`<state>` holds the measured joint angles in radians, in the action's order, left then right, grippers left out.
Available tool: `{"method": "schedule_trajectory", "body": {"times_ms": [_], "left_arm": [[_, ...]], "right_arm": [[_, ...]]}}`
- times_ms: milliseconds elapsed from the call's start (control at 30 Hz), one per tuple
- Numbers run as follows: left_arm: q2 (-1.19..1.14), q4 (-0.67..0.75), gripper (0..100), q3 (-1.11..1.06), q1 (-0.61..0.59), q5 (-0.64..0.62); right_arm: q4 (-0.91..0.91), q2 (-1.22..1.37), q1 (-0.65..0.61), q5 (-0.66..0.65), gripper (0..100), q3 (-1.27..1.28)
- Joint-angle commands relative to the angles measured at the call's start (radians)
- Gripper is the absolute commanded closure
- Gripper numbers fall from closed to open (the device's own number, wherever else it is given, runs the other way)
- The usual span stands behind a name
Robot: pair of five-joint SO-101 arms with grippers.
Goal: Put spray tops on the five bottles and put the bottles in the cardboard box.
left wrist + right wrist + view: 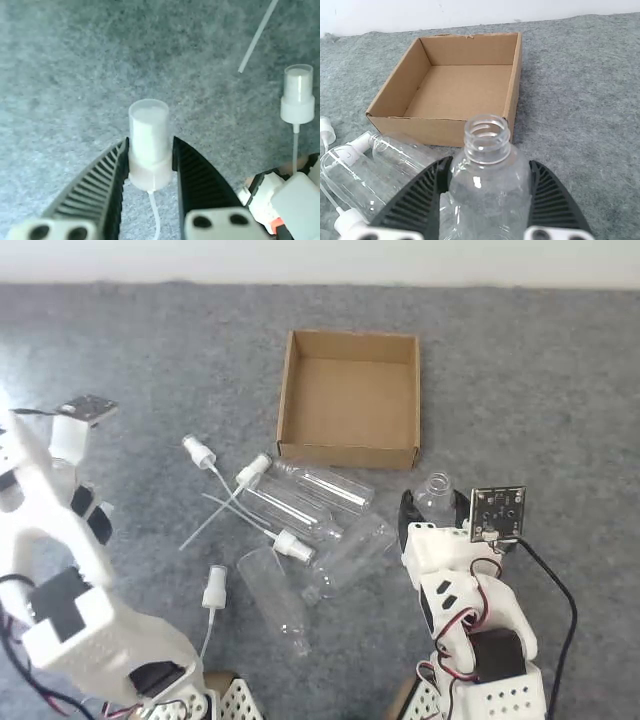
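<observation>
Mat [580,75]: R claw [490,167] snug on bottle [487,142]

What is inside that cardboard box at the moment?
Nothing that shows: the cardboard box has a bare brown floor. The bottles lie outside on the grey mat. Its near wall hides a thin strip of floor just behind it.

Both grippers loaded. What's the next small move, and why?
Probably carry the left gripper across to the right gripper and line the tube up over the open neck of the bottle. The left one is shut on a spray top, and the right one holds the bottle upright and uncapped, so they look ready to be joined.
</observation>
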<state>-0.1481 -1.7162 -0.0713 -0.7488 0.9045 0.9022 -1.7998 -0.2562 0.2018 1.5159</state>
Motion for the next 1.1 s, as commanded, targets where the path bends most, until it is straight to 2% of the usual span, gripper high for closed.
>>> {"method": "schedule_trajectory", "body": {"times_ms": [0, 500, 767, 1067], "left_arm": [[0.11, -0.037, 97, 0.007, -0.009, 0.002], [0.382, -0.029, 97, -0.033, -0.008, -0.178], [0.641, 0.152, 97, -0.286, -0.005, -0.195], [0.779, 0.19, 97, -0.341, 0.048, -0.368]], "right_arm": [[-0.021, -0.016, 0.004, 0.005, 86.5, -0.011], [-0.022, -0.016, -0.002, 0.003, 86.5, -0.002], [-0.022, -0.016, -0.002, 0.003, 86.5, -0.002], [-0.022, -0.016, -0.002, 0.003, 86.5, -0.002]]}}
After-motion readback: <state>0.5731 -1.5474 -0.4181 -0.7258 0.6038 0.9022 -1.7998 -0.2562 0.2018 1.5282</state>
